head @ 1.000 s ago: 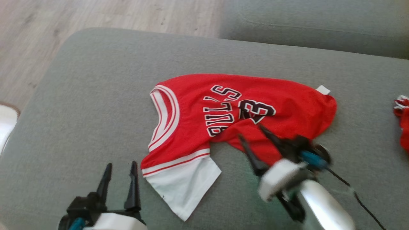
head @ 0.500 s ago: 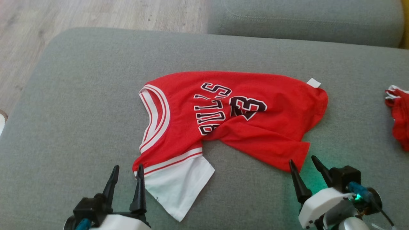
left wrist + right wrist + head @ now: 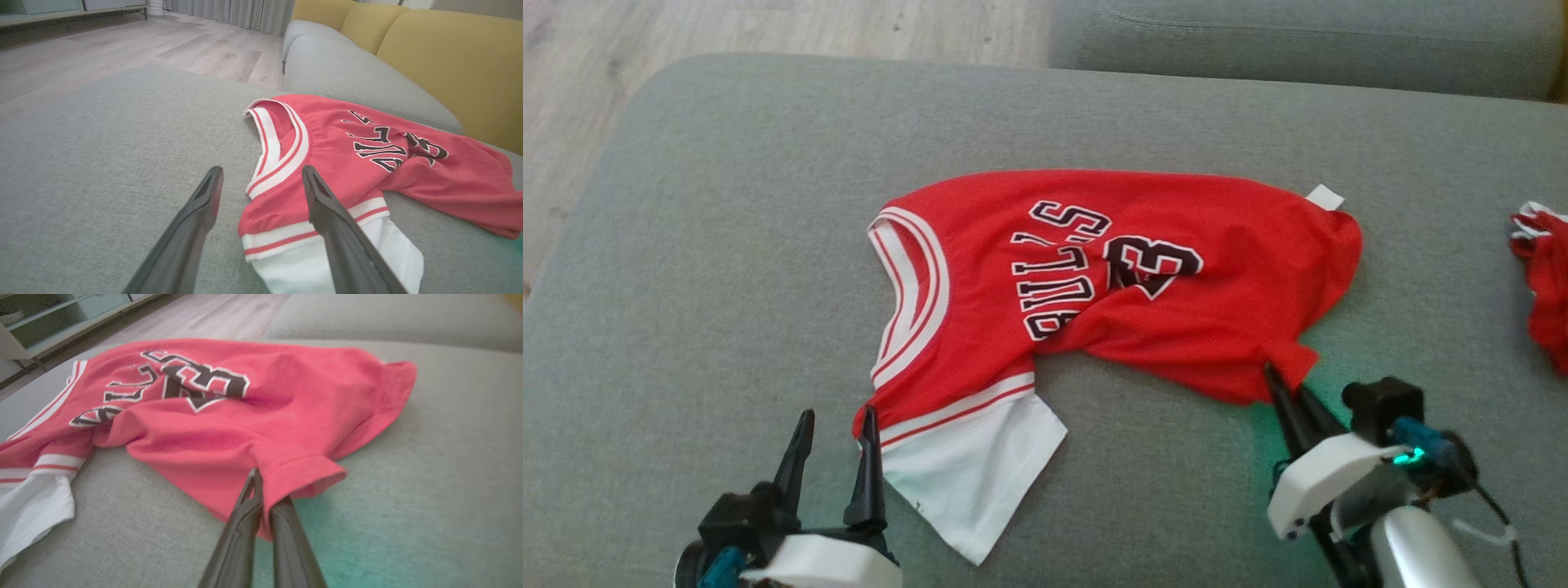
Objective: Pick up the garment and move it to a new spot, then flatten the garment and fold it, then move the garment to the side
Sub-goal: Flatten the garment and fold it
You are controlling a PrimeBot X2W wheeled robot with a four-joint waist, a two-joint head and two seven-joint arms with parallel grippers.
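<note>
Since the right gripper (image 3: 1282, 384) stood open just short of the red hem half a second back, the head view now records the change: its fingers have come together on the near right corner of the garment (image 3: 1094, 286), cloth puckered at the tips. Reading: the right-hand grasp for the flattening is made, while the pull to straighten the hem is not yet begun. The left gripper (image 3: 837, 415) stays wide apart with nothing in it, its right finger at the striped corner above the white panel (image 3: 972, 482). The garment lies mid-cushion on the grey sofa seat (image 3: 727, 245), crumpled, lettering skewed and partly folded under; a second red item (image 3: 1543, 278) sits well apart at the right edge. Left wrist view: the left gripper (image 3: 261, 171) straddles the red corner of the garment (image 3: 347, 163), one finger over the white-and-red band; I cannot tell whether it touches the cloth. Right wrist view: the right gripper (image 3: 265, 494) is pinched shut, with the stitched hem of the garment (image 3: 229, 428) bunched between the tips and folds running back across the body. Fabric looks thin and limp, and will likely drape when raised.
</note>
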